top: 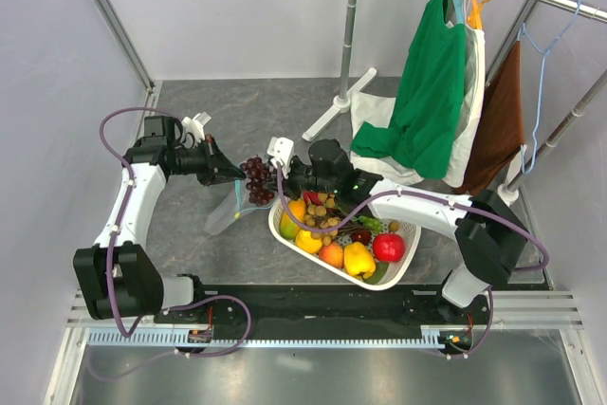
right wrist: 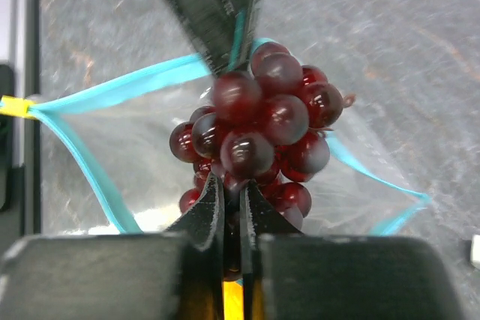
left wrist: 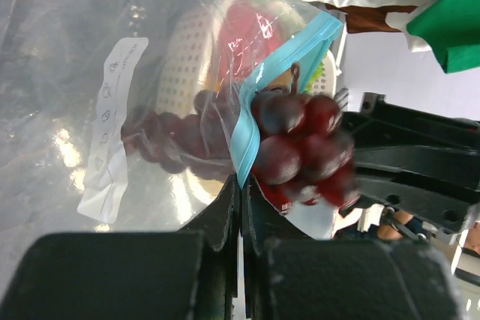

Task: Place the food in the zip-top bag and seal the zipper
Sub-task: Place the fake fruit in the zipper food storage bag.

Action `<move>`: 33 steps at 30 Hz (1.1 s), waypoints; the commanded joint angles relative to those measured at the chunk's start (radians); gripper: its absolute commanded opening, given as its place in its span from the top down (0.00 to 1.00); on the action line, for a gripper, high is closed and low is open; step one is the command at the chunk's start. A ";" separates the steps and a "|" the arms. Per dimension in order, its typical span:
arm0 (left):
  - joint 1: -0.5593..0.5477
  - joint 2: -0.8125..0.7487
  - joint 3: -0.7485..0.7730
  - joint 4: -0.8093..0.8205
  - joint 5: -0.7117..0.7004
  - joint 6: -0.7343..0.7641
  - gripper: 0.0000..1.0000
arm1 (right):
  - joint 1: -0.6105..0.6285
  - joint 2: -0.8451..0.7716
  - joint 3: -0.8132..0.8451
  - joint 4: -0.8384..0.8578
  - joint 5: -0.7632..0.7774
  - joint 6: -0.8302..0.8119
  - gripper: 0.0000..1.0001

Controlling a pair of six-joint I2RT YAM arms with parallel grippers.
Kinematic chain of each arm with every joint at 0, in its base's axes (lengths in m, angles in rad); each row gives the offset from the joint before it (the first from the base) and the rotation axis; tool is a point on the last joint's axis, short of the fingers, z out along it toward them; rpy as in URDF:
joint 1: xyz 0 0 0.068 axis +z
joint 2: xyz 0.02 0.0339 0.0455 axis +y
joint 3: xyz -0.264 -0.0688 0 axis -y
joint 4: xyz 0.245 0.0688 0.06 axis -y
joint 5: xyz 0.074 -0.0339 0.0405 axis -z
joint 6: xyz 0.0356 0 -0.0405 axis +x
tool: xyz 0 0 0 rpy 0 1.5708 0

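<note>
The clear zip-top bag (top: 226,213) hangs open, its teal zipper (right wrist: 112,91) spread wide in the right wrist view. My left gripper (top: 230,174) is shut on the zipper strip (left wrist: 247,148) and holds the mouth up. My right gripper (top: 280,175) is shut on the dark purple grapes (top: 256,177), holding the bunch (right wrist: 259,121) at the bag's mouth, partly past the strip (left wrist: 296,144). More food lies in the white basket (top: 410,251): a brown berry cluster (top: 321,211), an orange peach (top: 331,254), yellow pieces (top: 358,259).
A red apple-like fruit (top: 388,247) lies in the basket. A clothes rack foot (top: 337,106) stands behind, with a green garment (top: 427,92) and brown cloth (top: 498,120) hanging at the back right. Grey floor lies left of the bag.
</note>
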 commanded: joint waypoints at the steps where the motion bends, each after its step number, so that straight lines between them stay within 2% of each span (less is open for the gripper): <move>1: 0.004 -0.011 0.029 0.004 0.083 -0.035 0.98 | 0.006 0.032 0.116 -0.113 -0.088 -0.047 0.61; 2: 0.005 -0.014 0.028 0.006 0.085 -0.035 0.98 | 0.006 0.036 0.151 -0.139 -0.094 -0.035 0.45; 3: 0.007 -0.019 0.029 0.004 0.082 -0.035 0.98 | 0.006 0.033 0.165 -0.145 -0.097 -0.009 0.23; 6: 0.019 -0.030 0.034 0.006 0.056 -0.045 0.98 | 0.006 0.013 0.229 -0.199 -0.097 0.041 0.14; 9: 0.048 -0.053 0.041 0.010 0.020 -0.050 0.98 | 0.006 -0.037 0.272 -0.259 -0.080 0.070 0.14; 12: 0.086 -0.080 0.017 0.041 0.051 -0.073 0.98 | -0.004 -0.079 0.276 -0.282 -0.033 0.149 0.15; 16: 0.113 -0.113 -0.009 0.052 0.060 -0.078 0.98 | -0.049 -0.074 0.251 -0.348 0.029 0.436 0.19; 20: 0.116 -0.122 -0.018 0.065 0.069 -0.084 0.98 | -0.084 -0.039 0.216 -0.418 0.118 0.544 0.23; 24: 0.123 -0.122 -0.014 0.065 0.079 -0.081 0.98 | -0.116 0.015 0.200 -0.455 0.125 0.568 0.25; 33: 0.136 -0.116 -0.015 0.085 0.100 -0.087 0.98 | -0.121 0.164 0.233 -0.405 0.098 0.581 0.37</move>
